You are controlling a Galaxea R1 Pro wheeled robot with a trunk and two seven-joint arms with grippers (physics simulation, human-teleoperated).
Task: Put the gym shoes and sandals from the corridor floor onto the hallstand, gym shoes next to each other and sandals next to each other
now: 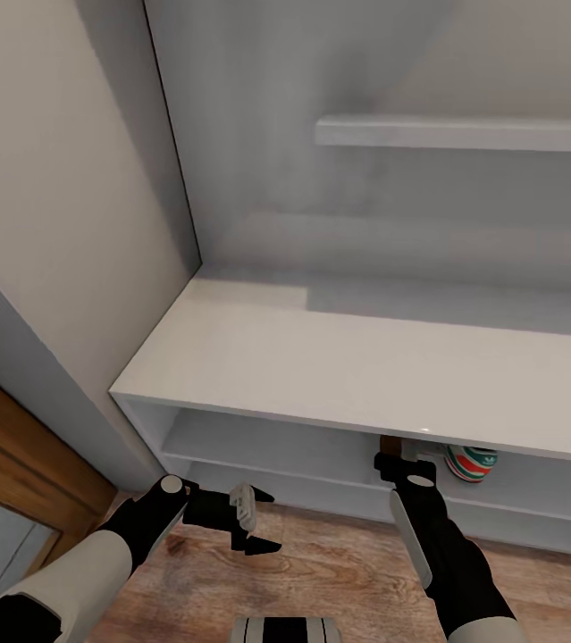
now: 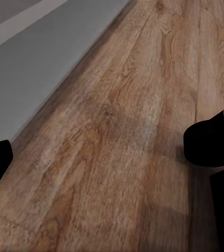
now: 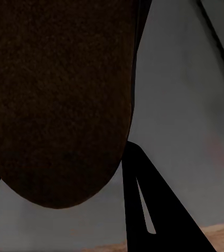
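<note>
A: Reaching under the hallstand [image 1: 339, 357] now. The right gripper [image 1: 403, 463] is tucked just below the top board, at the mouth of the upper open shelf, with a sliver of brown showing above it.

B: That'll be a sandal [image 3: 59, 100]. The right wrist view has a dark brown sole right against the camera, so I'd say the jaws are clamped on it.

A: And a gym shoe [image 1: 471, 463] sits on that same shelf, just beside the gripper.

B: So this is the placing step. Next it needs to push the sandal fully onto the shelf, then let go.

A: Left gripper [image 1: 254, 520]?

B: Jaws spread, nothing in them, hovering over the corridor floor [image 2: 122, 157].
</note>
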